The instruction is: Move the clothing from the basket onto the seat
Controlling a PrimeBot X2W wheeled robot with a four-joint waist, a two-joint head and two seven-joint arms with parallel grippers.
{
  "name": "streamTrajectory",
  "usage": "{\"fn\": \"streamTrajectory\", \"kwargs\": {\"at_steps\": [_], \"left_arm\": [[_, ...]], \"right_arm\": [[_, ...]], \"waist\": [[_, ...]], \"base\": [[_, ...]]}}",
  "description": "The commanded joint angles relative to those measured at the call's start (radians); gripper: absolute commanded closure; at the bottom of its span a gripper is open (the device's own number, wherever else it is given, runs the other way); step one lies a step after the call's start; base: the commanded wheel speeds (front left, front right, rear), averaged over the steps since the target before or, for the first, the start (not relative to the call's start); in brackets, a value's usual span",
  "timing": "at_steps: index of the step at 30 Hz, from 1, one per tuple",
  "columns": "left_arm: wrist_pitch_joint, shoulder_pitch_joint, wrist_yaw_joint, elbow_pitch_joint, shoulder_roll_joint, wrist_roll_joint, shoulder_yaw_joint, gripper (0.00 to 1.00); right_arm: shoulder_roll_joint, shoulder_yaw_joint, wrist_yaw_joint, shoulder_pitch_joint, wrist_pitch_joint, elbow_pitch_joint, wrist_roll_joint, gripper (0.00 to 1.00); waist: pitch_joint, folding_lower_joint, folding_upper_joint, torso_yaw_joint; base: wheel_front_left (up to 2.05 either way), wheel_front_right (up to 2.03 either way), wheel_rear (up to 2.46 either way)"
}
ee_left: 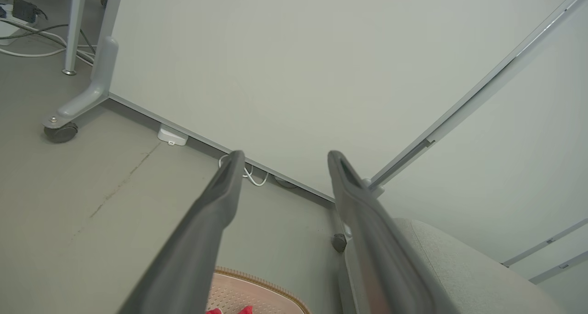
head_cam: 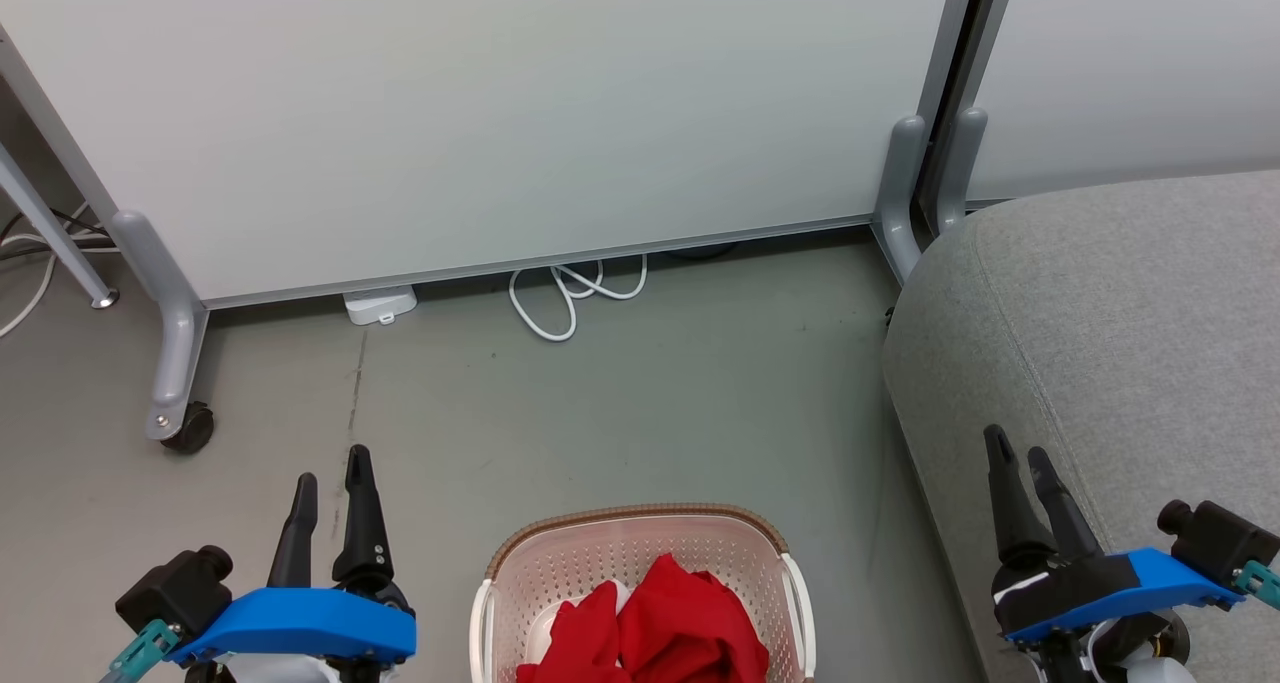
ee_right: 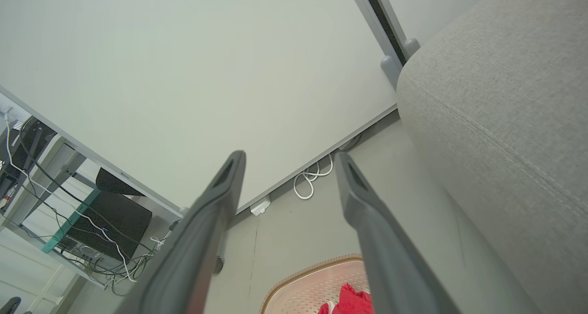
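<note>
Left gripper [head_cam: 332, 466] and right gripper [head_cam: 1015, 443] hang either side of the basket [head_cam: 620, 515], fingers spread and empty, with the red clothing [head_cam: 650, 623] heaped inside it, the seat [head_cam: 1100, 343] to its right, and a white cable [head_cam: 570, 298] beyond it.

The smooth grey floor [head_cam: 650, 403], marked by a thin dark crack [head_cam: 355, 383] on its left, carries a cream-white perforated plastic laundry basket [head_cam: 600, 563] with a brown woven-look rim at the near middle. To the right, apart from it, stands the large grey woven-fabric seat [head_cam: 1100, 343]. Along the far edge lie a looped white cable [head_cam: 570, 298] and a small white plastic box [head_cam: 380, 305]. A grey partition foot [head_cam: 175, 353] on a black caster [head_cam: 192, 428] rests at the far left.
</note>
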Motion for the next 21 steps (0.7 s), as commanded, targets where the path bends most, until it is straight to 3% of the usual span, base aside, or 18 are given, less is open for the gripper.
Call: {"fn": "streamTrajectory", "kwargs": {"at_steps": [1,21], "left_arm": [[-0.012,-0.006,0.002,-0.013,0.008,0.04,-0.004,0.0],[-0.061,0.009,0.006,0.009,0.009,0.235,-0.033,0.0]], "right_arm": [[-0.008,0.004,0.002,-0.027,-0.011,-0.007,-0.039,0.0],[-0.01,0.018,0.002,-0.023,-0.045,0.003,-0.243,0.0]], "waist": [[0.0,0.0,-0.0001,0.001],[-0.011,0.0,-0.0001,0.001]], "base": [[0.0,0.0,0.0],[0.0,0.0,0.0]]}}
